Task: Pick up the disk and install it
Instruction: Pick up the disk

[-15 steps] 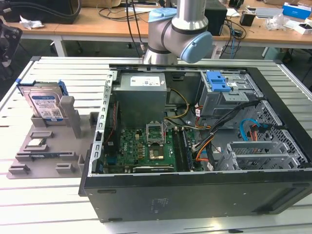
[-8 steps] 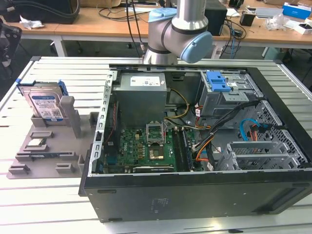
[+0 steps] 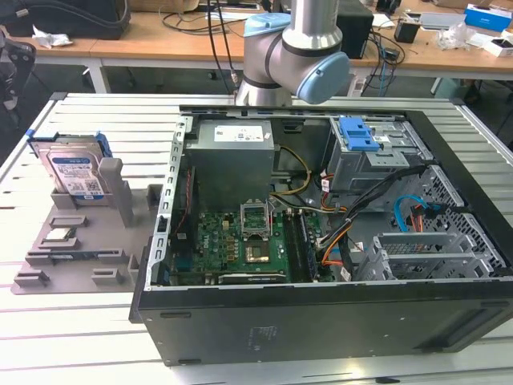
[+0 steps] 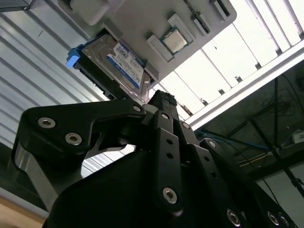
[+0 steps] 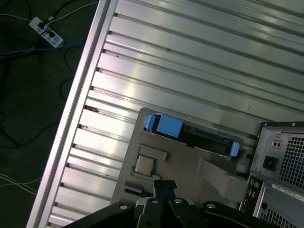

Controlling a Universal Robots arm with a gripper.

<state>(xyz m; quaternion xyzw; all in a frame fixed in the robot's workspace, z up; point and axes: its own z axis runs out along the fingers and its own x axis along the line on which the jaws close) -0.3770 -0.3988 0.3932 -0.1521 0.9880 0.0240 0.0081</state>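
Disk [image 3: 74, 172] upright in grey fixture [image 3: 80, 265] by surface [image 3: 120, 112] edge: stiff, dense, shock-fragile (metal faces slick); take by blue bracket [image 5: 164, 125] edges. Gripper [image 5: 165, 184] clear of it, jaws seemingly clenched, empty.

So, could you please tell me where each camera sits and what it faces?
Exterior view: off the arm, looking down on the open computer case and, at the exterior view's left, the disk; the arm's joints show.
Second wrist view: on the wrist, looking along the tool at the disk.
First wrist view: on the wrist, looking past the tool at the disk's edge and the table.
Shared: all three show the disk.
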